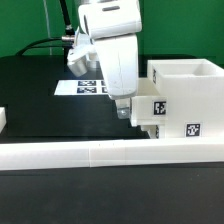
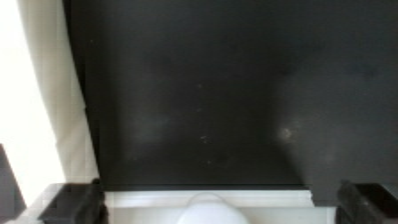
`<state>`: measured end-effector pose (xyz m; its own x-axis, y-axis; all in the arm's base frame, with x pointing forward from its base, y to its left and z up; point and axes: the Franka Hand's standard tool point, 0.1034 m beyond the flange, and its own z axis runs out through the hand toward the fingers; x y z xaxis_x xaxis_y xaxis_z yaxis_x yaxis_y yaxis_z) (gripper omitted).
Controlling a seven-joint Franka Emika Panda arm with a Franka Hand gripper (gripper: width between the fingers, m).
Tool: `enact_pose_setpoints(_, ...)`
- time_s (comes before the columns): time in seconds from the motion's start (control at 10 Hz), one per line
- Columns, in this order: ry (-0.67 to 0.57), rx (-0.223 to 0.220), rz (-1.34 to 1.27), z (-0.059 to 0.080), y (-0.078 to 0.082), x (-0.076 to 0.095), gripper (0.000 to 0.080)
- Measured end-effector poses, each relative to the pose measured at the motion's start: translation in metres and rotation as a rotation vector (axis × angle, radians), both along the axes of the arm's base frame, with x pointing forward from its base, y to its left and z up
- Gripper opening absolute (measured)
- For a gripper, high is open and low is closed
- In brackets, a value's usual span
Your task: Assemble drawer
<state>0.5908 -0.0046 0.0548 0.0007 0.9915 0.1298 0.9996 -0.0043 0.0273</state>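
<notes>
1 white cube-like housing (image 1: 188, 95) with black-and-white square tags, open-topped

**Around the Work Area**

A black table (image 1: 40, 120) fills most of the exterior view, its surface dark and matte. Across the near side runs a long low white border rail (image 1: 90, 153), with a seam visible partway along it. Farther back lies the marker board (image 1: 85, 86), flat on the table and printed with black-and-white tags (partly hidden from this angle). Behind the table hangs a green backdrop (image 1: 25, 25), with dark cables (image 1: 45, 42) trailing in front of it.
</notes>
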Motion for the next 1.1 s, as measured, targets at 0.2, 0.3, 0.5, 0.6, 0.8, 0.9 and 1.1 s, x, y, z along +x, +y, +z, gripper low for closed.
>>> enact_pose_setpoints(0.2,0.001,0.0,0.0,0.0,0.0,0.0,0.0649)
enact_pose_setpoints(0.3,0.001,0.0,-0.001,0.0,0.0,0.0,0.0649)
enact_pose_setpoints(0.5,0.003,0.005,0.007,0.0,0.011,0.001,0.0649)
enact_pose_setpoints(0.6,0.004,0.011,0.027,0.001,0.024,0.004,0.0649)
enact_pose_setpoints(0.8,-0.014,0.017,0.046,-0.003,0.039,0.009,0.0649)
enact_pose_setpoints(0.9,-0.033,0.01,0.055,-0.005,0.039,0.012,0.0649)
enact_pose_setpoints(1.1,-0.023,0.004,0.038,-0.001,0.033,0.014,0.0649)
